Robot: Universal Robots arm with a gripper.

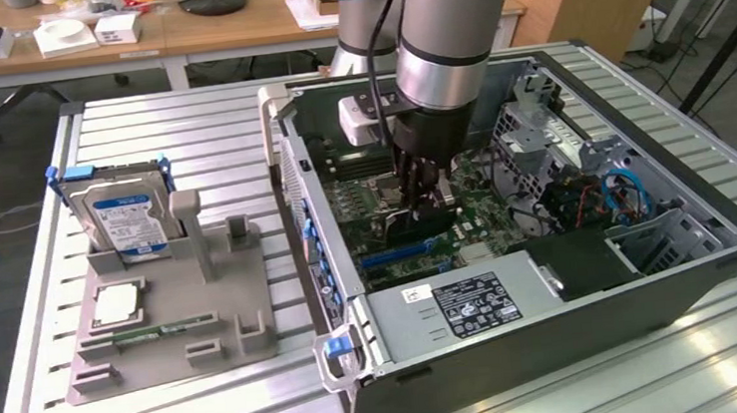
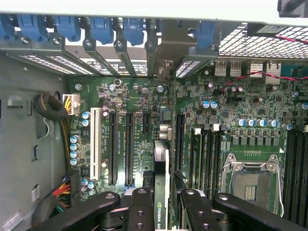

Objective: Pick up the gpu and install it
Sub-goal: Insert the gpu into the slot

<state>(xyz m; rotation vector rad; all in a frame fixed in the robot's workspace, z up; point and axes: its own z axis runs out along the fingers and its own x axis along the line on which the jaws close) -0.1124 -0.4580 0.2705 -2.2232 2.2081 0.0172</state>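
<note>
We log the motherboard (image 2: 144, 101) as deep green, speckled with silver-topped blue capacitors (image 2: 74, 147). Its long slots are black, save one white slot (image 2: 94, 139). The clips (image 2: 67, 26) are bright blue. The gpu (image 2: 162, 187) shows a dark edge with pale lettering (a touch of green in it). The gripper (image 1: 419, 202) is black. The hard drive (image 1: 125, 220) is silver under a blue label, and the holder (image 1: 218, 320) is plain grey. The table (image 1: 162, 134) is silvery and ribbed in long stripes. The arm (image 1: 452, 19) is grey with pale blue caps. The cables (image 1: 624, 194) are of several colours and the case (image 1: 554, 335) dark grey.
</note>
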